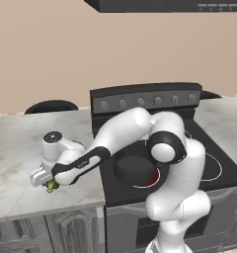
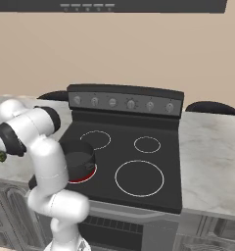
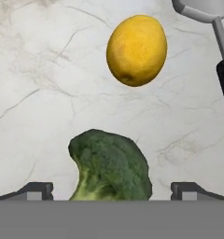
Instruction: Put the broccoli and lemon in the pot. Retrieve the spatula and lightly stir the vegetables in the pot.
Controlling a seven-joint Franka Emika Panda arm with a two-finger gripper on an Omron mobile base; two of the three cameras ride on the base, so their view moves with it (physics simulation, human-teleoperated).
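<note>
- The tool (image 3: pixel 112 192) is wide open and holds nothing; in the hand view its two dark fingertips (image 3: pixel 37 190) stand far apart at the bottom, one at each side.
- The broccoli (image 3: pixel 111 168) lies directly between these fingertips, on the marble table (image 3: pixel 34 93). Its dark green crown is toward the upper side of the hand view and its paler stalk goes down toward the lower left, so its long axis runs more or less along the viewing direction of the hand, not across the jaws.
- It seems that neither fingertip touches the floret yet; there is free space on both sides.
- The lemon (image 3: pixel 136 50) lies on the table further ahead of the tool, well beyond the broccoli and a little to the right in the hand view. Its long axis is tilted.
- The spatula (image 3: pixel 216 23) lies at the upper right corner of the hand view, near the lemon; its silver blade and the start of its black handle can be seen.
- In the left base view the arm reaches to the left over the table, with the tool (image 1: pixel 44 179) low above the broccoli (image 1: pixel 52 186).
- The pot (image 1: pixel 135 165) stands on the front left burner of the stove (image 1: pixel 209 163), to the right of the tool, and I see nothing inside it.
- My judgement: the next move is to go down a little and close on the broccoli, then to carry it to the right to the pot.
</note>
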